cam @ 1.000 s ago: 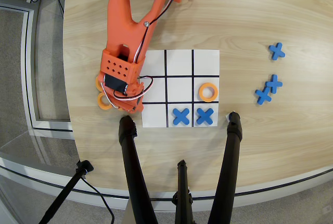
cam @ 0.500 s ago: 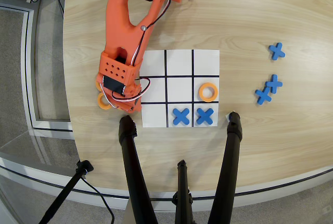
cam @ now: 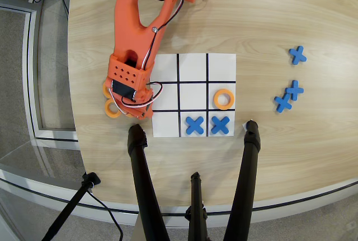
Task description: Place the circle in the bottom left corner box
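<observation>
In the overhead view the white 3x3 board (cam: 194,65) lies mid-table. Its bottom left corner box (cam: 166,125) is bare. One orange ring (cam: 224,99) lies in the middle right cell. Blue X pieces fill the bottom middle cell (cam: 194,124) and the bottom right cell (cam: 220,124). My orange arm reaches down from the top. The gripper (cam: 133,110) hangs over the board's left edge, beside loose orange rings on the table. One ring (cam: 112,109) shows at its left; another (cam: 106,90) peeks from under the wrist. The gripper's body hides its jaws.
Three spare blue X pieces (cam: 298,55), (cam: 294,89), (cam: 283,103) lie on the wood table at the right. Black tripod legs (cam: 139,165), (cam: 249,157) cross the table's near edge below the board. The table's rounded edge (cam: 75,112) runs close to the left of the rings.
</observation>
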Available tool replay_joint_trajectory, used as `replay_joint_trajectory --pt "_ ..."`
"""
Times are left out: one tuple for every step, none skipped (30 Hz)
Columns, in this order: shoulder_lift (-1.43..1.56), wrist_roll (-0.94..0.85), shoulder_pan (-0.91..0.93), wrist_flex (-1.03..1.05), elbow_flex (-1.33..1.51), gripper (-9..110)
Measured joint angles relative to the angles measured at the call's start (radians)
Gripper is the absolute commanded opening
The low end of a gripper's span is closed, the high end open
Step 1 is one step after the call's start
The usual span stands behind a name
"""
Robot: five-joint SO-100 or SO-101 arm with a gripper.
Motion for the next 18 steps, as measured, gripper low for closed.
replay_joint_trajectory --pt "0.000 0.000 0.000 -0.002 0.003 22" --pt "0.000 0.000 0.000 -0.003 0.009 22" --pt "0.002 0.000 0.000 -0.003 0.014 22" --pt "0.003 0.000 0.000 -0.003 0.018 22" --pt "0.003 0.000 0.000 -0.003 0.020 22" --pt "0.008 0.000 0.000 -0.003 0.026 22" --pt "0.014 0.000 0.000 -0.003 0.038 22" --pt "0.020 0.000 0.000 -0.003 0.048 22" --pt "0.028 0.000 0.000 -0.003 0.058 22" --pt "0.037 0.000 0.000 -0.003 0.071 22" --pt "0.044 0.000 0.000 -0.003 0.083 22" --pt "0.054 0.000 0.000 -0.003 0.097 22" --pt "0.061 0.000 0.000 -0.003 0.107 22" --pt "0.069 0.000 0.002 -0.003 0.118 22" --pt "0.077 0.000 0.003 -0.003 0.129 22" --pt "0.084 0.005 0.003 -0.003 0.140 22" --pt "0.092 0.000 0.002 -0.003 0.149 22" --pt "0.097 0.000 0.002 -0.003 0.158 22"
